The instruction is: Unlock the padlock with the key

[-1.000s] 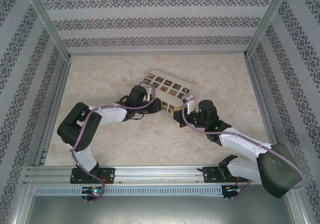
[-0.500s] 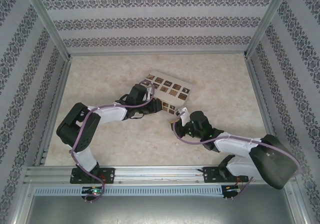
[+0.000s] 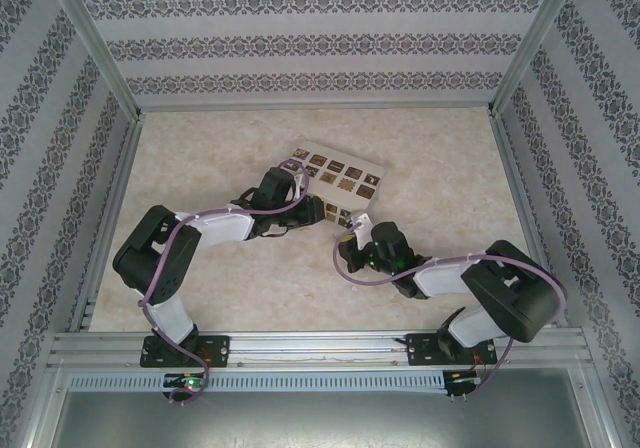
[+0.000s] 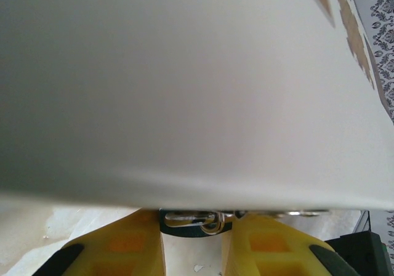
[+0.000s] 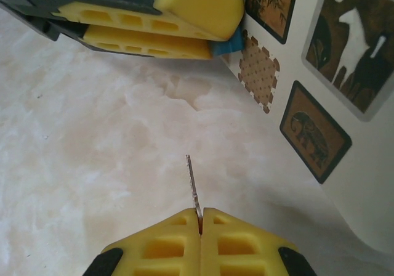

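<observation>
Pinching the key (image 5: 192, 186) in right jaws

One white box with brown picture squares (image 3: 335, 176), one small blue padlock (image 5: 231, 44), one thin silvery key (image 5: 192, 186), two white-and-black robot arms (image 3: 215, 226) (image 3: 440, 280).

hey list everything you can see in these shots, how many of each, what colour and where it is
padlock: one, blue body, clamped in the left jaws beside the white box
key: one, silvery, pinched in the right jaws, blade pointing out, apart from the padlock
white box: one, white with brown picture squares, mid-table beyond both grippers
table: one, beige marbled, under everything
walls: grey-white with dark patterned bands, around the table
left gripper: one, yellow jaws, shut on the padlock
right gripper: one, yellow jaws, shut on the key
</observation>
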`<state>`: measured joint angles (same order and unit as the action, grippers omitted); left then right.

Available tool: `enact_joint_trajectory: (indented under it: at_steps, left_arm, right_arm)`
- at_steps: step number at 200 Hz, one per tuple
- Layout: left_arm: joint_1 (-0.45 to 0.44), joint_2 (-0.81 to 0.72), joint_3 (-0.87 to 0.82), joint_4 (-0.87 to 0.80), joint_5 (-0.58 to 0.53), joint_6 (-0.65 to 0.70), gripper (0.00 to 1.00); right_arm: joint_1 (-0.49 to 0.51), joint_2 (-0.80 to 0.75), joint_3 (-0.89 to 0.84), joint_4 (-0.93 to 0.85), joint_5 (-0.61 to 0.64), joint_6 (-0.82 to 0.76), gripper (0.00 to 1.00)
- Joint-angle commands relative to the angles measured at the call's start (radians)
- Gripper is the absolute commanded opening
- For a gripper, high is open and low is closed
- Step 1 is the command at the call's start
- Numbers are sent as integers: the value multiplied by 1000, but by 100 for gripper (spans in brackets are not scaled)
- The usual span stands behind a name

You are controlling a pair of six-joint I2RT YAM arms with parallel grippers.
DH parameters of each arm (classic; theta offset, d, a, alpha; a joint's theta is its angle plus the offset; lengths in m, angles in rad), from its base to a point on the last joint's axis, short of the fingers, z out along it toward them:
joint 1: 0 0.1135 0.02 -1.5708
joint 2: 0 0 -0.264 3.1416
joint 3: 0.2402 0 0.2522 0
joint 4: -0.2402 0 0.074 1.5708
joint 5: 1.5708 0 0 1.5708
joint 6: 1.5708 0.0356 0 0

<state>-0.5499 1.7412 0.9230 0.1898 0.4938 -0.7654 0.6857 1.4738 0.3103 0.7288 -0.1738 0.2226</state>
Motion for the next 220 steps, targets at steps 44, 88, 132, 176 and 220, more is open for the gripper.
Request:
enact_joint_trajectory:
  at_steps: [44, 88, 132, 176, 220]
  left_arm:
    - [-9, -46, 27, 31, 8, -25, 24]
    - [-10, -54, 23, 25, 3, -23, 24]
    - [-10, -56, 24, 24, 3, -22, 24]
    - [-10, -54, 28, 24, 7, -22, 24]
    - [-10, -49, 28, 23, 8, -19, 24]
  right_arm:
    - [-6, 117, 79, 161, 31, -52, 0]
    - [-30, 144, 104, 156, 36, -72, 0]
    - [-46, 167, 112, 156, 26, -72, 0]
    - [-47, 200, 130, 162, 19, -69, 0]
    - [-50, 217, 139, 184, 22, -62, 0]
